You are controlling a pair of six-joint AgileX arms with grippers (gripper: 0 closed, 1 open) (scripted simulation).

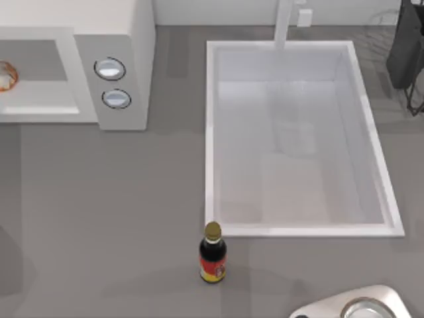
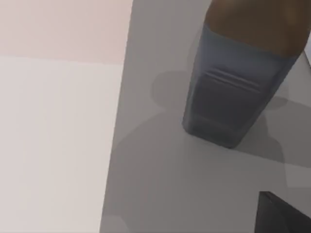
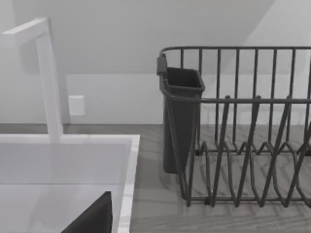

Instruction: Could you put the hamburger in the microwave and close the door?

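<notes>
While hamburger [image 1: 5, 76] sits inside microwave [image 1: 126, 40] cavity, orientation unreadable; jaw states cannot tell.

Saw the hamburger [image 1: 5, 76] sitting inside the open microwave [image 1: 119, 40], soy bottle [image 1: 212, 255] standing just below the sink [image 1: 211, 132].

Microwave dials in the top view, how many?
2. Both sit on the microwave front panel: upper dial, lower dial directly below it. None looks hidden.

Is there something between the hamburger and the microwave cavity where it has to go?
Nothing visible: the small round cream hamburger already lies inside the grey cavity of the large white microwave, at the top view's left edge.
</notes>
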